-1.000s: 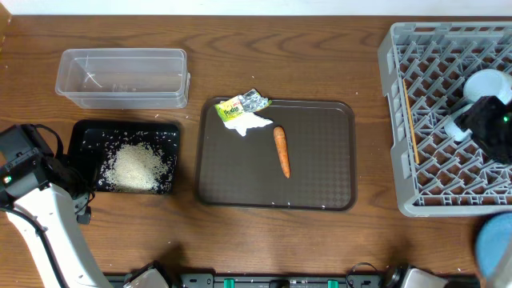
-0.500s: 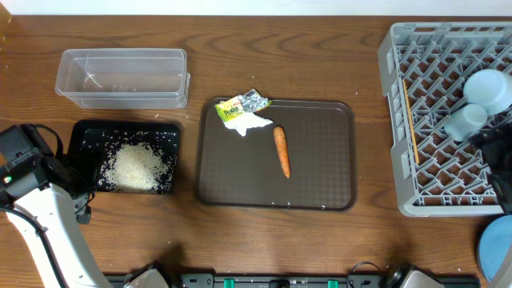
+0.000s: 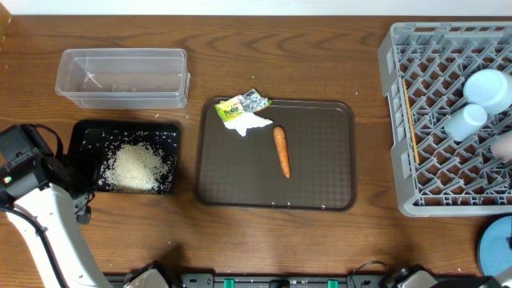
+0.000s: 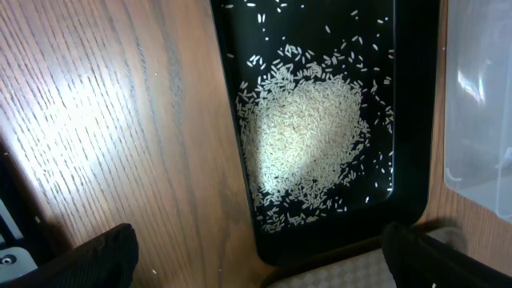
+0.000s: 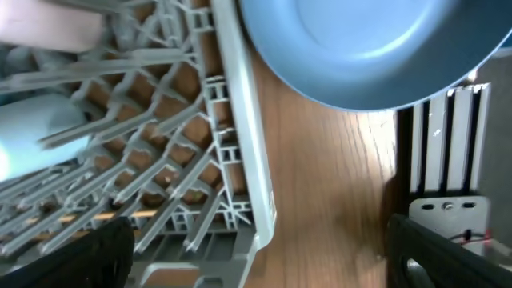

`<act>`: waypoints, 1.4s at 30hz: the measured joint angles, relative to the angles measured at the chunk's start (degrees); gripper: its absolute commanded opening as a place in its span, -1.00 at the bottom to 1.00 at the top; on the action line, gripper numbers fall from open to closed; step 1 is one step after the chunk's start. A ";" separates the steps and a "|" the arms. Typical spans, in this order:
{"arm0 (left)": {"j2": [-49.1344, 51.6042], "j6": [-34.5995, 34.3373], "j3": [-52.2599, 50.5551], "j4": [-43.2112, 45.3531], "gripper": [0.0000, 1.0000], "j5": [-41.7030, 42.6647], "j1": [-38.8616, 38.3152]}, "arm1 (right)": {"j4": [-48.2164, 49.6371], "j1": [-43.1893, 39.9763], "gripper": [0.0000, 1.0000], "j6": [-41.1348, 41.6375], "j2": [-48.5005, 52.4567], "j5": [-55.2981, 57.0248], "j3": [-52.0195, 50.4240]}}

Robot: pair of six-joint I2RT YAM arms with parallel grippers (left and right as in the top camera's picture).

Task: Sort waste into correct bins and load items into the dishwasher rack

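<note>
The black tray [image 3: 82, 132] holds the rice heap [image 3: 136, 166], which also shows in the left wrist view [image 4: 308, 136]. The clear tub [image 3: 120, 76] stands behind it. The carrot [image 3: 282, 150], the yellow-and-silver wrapper [image 3: 242, 103] and the tissue [image 3: 250, 122] lie on the brown serving tray [image 3: 320, 160]. The grey rack [image 3: 400, 120] holds the light-blue bowl [image 3: 490, 90], the white cup [image 3: 466, 122] and the chopsticks [image 3: 411, 120]. The dark-blue bowl [image 3: 496, 246] sits on the table at the front right, beside the rack's corner [image 5: 240, 120]. My left gripper [image 4: 264, 268] is open and empty by the black tray's near corner. My right gripper [image 5: 264, 268] is open and empty over the rack's edge.
A pale blurred shape [image 3: 504, 147] lies at the rack's right edge. My left arm [image 3: 32, 172] stands left of the black tray. Loose rice grains are scattered in the black tray. The table's front edge carries black fittings [image 5: 448, 144].
My right arm has drawn back from the rack toward the front right, out of the overhead view, leaving the white cup in the rack. The left arm has not moved.
</note>
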 measured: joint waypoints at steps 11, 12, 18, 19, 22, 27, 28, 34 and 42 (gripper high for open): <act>0.00 0.00 0.00 0.00 1.00 0.02 0.00 | 10.64 -6.54 0.99 1.64 0.09 -3.30 -15.28; 0.00 0.00 0.00 0.00 1.00 0.00 0.00 | 11.61 -7.21 0.98 2.19 0.09 -2.99 -15.89; 0.00 0.00 0.00 0.00 1.00 0.00 0.00 | 16.74 -8.94 0.98 6.40 0.09 0.52 -18.78; 0.00 0.00 0.00 0.00 1.00 0.00 0.00 | 17.57 -8.94 0.98 7.19 0.09 1.44 -19.61; 0.00 0.00 0.00 0.02 0.99 0.00 0.00 | 19.80 -8.94 0.98 9.16 0.09 4.02 -22.43; 0.00 0.00 0.00 0.00 1.00 0.00 0.00 | 22.60 -9.40 0.99 10.51 0.44 6.14 -25.75; 0.00 0.00 0.00 0.00 0.99 0.00 0.00 | 22.67 -9.40 0.97 10.71 0.61 6.71 -25.97; 0.00 0.00 0.00 0.00 1.00 0.00 0.00 | 23.08 -9.46 0.85 11.67 2.60 10.08 -26.08; 0.00 0.00 0.00 0.00 1.00 0.00 0.00 | 24.11 -9.44 0.70 12.66 10.12 11.76 -26.08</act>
